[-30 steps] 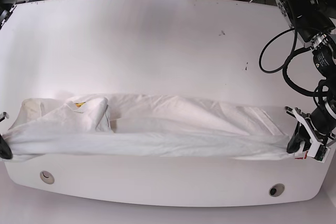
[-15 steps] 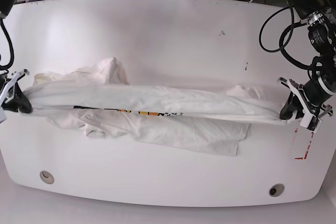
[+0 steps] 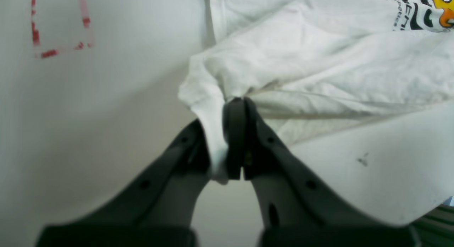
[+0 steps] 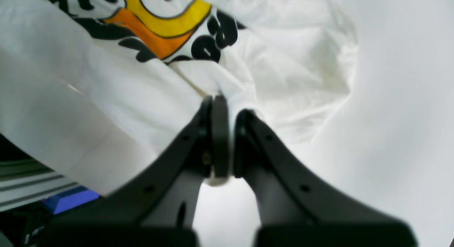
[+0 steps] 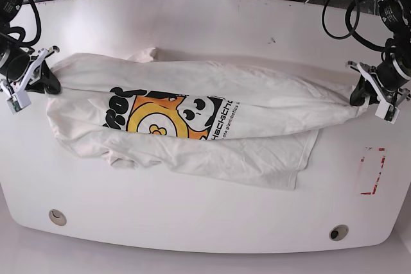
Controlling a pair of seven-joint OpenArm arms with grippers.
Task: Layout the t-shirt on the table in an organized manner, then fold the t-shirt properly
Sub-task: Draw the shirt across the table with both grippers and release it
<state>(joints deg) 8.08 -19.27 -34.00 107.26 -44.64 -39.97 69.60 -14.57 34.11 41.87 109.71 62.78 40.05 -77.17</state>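
Observation:
The white t-shirt (image 5: 212,126) hangs stretched across the table (image 5: 205,36) between both grippers, with its orange, yellow and black print (image 5: 154,117) facing up. Its lower edge lies rumpled toward the front. At the right end of the base view, my left gripper (image 5: 358,96) is shut on a bunched edge of the shirt. The left wrist view shows that same cloth (image 3: 319,55) pinched at the gripper (image 3: 236,105). At the left end, my right gripper (image 5: 51,85) is shut on the other end. In the right wrist view, the gripper (image 4: 227,108) clamps fabric (image 4: 142,87) just below the print.
Red tape marks (image 5: 371,171) sit on the table at the front right, in front of my left gripper. Two round grommet holes (image 5: 57,216) (image 5: 338,232) lie near the front edge. A dark speck (image 5: 271,40) is at the back right. Cables hang beyond the far edge.
Both grippers have carried the shirt from the front edge toward the back of the table. The shirt has turned over and spread, so the print now shows.

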